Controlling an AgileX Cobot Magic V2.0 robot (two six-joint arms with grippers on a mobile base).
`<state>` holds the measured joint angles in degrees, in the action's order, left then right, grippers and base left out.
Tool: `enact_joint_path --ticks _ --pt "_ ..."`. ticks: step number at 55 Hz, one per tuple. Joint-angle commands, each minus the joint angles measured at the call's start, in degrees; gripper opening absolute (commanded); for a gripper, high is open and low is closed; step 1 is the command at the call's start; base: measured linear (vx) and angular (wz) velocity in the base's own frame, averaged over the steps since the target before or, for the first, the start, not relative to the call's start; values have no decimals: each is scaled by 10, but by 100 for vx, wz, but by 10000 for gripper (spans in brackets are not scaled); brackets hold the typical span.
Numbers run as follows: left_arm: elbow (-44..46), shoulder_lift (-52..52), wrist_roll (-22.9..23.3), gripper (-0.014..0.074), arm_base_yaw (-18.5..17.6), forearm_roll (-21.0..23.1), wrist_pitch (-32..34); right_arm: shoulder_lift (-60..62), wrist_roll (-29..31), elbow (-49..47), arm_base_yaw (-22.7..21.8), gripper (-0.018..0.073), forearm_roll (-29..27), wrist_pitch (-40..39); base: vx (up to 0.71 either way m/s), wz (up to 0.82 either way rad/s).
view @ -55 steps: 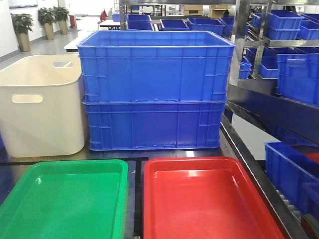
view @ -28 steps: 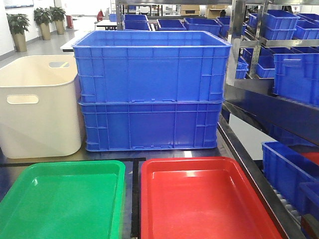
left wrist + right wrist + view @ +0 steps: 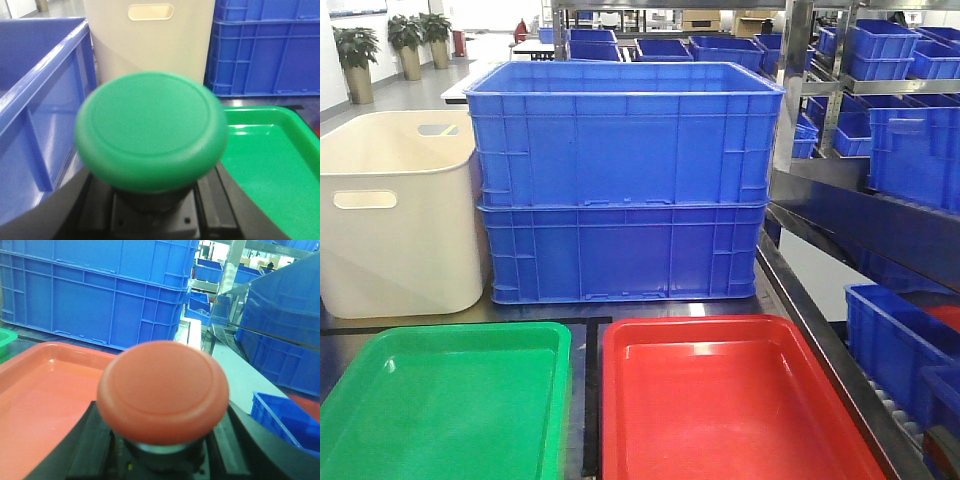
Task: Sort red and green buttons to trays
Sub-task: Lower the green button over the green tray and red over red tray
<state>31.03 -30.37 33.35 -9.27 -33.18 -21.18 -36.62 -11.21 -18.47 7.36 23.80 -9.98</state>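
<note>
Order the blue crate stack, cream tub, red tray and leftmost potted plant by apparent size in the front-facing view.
1. Blue crate stack
2. Red tray and cream tub: similar, both cropped, tray nearer; unranked
3. Potted plant, far off

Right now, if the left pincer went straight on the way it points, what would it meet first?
Probably the cream tub, directly beyond the green button it holds; depth is unclear.

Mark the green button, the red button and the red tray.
green button [image 3: 150, 132]: left wrist view, centre of the cap.
red button [image 3: 162, 390]: right wrist view, centre of the cap.
red tray [image 3: 730, 410]: front view, bare floor of the tray.
</note>
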Motion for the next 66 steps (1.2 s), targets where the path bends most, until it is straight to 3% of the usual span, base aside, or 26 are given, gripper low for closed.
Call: enact_joint_path --ticks 1,13,26,33,44,55,66 --pt "19 -3 2 5 -3 9 78 2 1 -18 0 -9 9 -74 0 0" --pt "19 -18 2 5 -3 46 137 -23 -37 -18 0 -9 34 -113 0 0" --pt "19 -106 1 5 -17 50 220 -119 -183 -19 1 -9 195 -261 0 0" --pt "19 -172 2 5 -43 49 293 -201 -229 -32 1 -9 231 -330 0 0" --pt "19 -280 2 5 -77 48 385 -316 -233 -108 1 -9 230 -382 0 0" --pt "19 -394 2 10 -78 48 471 -440 -233 -210 1 -9 232 -389 0 0" --pt "20 -465 2 24 -78 47 496 -537 -224 -264 1 -8 267 -376 0 0"
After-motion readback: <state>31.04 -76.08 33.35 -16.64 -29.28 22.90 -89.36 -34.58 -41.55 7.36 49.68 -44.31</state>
